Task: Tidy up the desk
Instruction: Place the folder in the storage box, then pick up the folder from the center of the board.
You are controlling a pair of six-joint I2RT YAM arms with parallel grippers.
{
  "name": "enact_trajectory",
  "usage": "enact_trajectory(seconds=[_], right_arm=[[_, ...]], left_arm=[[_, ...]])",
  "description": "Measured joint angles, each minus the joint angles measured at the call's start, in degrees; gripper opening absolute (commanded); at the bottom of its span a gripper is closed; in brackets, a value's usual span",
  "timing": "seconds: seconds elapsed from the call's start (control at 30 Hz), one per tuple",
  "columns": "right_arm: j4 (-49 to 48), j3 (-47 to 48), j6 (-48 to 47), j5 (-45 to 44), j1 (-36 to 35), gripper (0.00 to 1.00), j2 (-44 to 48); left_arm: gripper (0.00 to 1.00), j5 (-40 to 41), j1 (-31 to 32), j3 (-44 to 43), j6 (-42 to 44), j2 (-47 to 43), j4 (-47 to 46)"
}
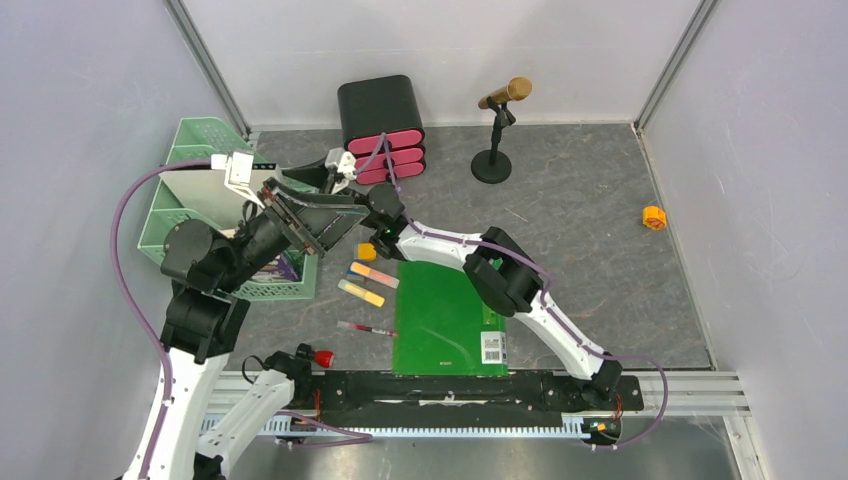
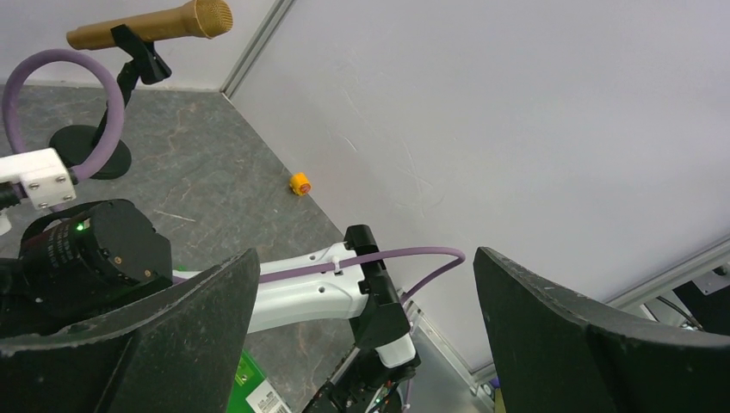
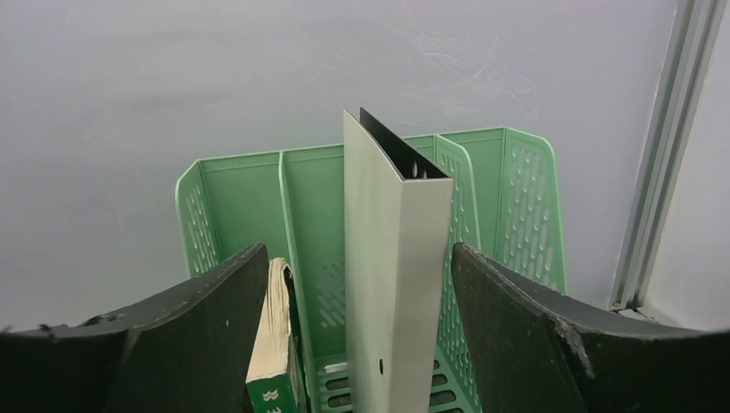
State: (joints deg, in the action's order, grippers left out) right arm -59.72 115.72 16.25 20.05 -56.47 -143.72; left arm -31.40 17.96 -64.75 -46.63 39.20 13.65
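Closest to the right wrist lens: dark fingers (image 3: 172, 344) of the right end effector (image 3: 357, 258), logged as spread apart, pinching nothing. Seen upright between them: grey folder (image 3: 396, 284), with the finger on the view's right just beside its edge, contact not resolvable, and a clear gap on the other side. Noted straight ahead of this end effector: mint-green tray (image 3: 534, 198) with upright dividers, folder standing inside it. Noted just left of the folder in that view, apparently across a divider: thick book (image 3: 271, 353) with green cover, upright, partly hidden by the other finger. Logged the left end effector (image 2: 366, 258) as spread to full width, gripping nothing; seen through its gap: white link of the right arm (image 2: 301, 292). Located the bench (image 1: 580, 230) below both end effectors, dark grey with pale veins, running well out to the right of them. Found on it, ahead of the left end effector: gold microphone (image 2: 155, 26) on a black stand, and farther off by the wall a small orange object (image 2: 300, 183). Recorded from the top view, beyond the right end effector toward the back wall: black drawer box (image 1: 380, 115) with pink fronts. Recorded below the end effectors, toward the arm bases: flat green notebook (image 1: 445, 320), and just beside its left edge a pink-orange marker (image 1: 374, 275), a yellow marker (image 1: 360, 292) and a thin pen (image 1: 365, 328).
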Motion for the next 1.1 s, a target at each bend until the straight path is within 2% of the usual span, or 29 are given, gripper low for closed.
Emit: enact_trajectory(seconds=[0.17,0.4,0.63,0.77,0.83,0.97,1.1], right_arm=[[-1.6,-3.9,0.8,-1.0,0.1,0.88,3.3],[-7.0,-17.3,3.0,-4.6,1.0,0.89,14.1],[-11.0,-35.5,6.4,-5.7,4.7,0.89,27.9],[-11.3,-47.3,7.9,-5.8,7.6,0.94,35.8],[-10.4,-51.8,8.8,-5.8,9.1,0.98,39.0],[-3.6,-58.7,10.5,-5.6,11.9,0.98,45.4],[8.0,-63.0,10.8,-5.6,14.8,0.98,51.4]], left_arm=[[1.0,0.8,0.0,0.0,0.0,-0.7,0.8],[1.0,1.3,0.0,0.0,0.0,-2.3,1.9],[1.0,2.5,0.0,0.0,1.1,-3.8,7.4],[1.0,4.2,0.0,1.4,3.3,-6.1,11.8],[1.0,4.9,0.0,2.3,4.1,-7.0,14.1],[1.0,5.9,0.0,5.4,4.6,-7.8,18.1],[1.0,5.9,0.0,8.5,4.5,-7.9,20.9]])
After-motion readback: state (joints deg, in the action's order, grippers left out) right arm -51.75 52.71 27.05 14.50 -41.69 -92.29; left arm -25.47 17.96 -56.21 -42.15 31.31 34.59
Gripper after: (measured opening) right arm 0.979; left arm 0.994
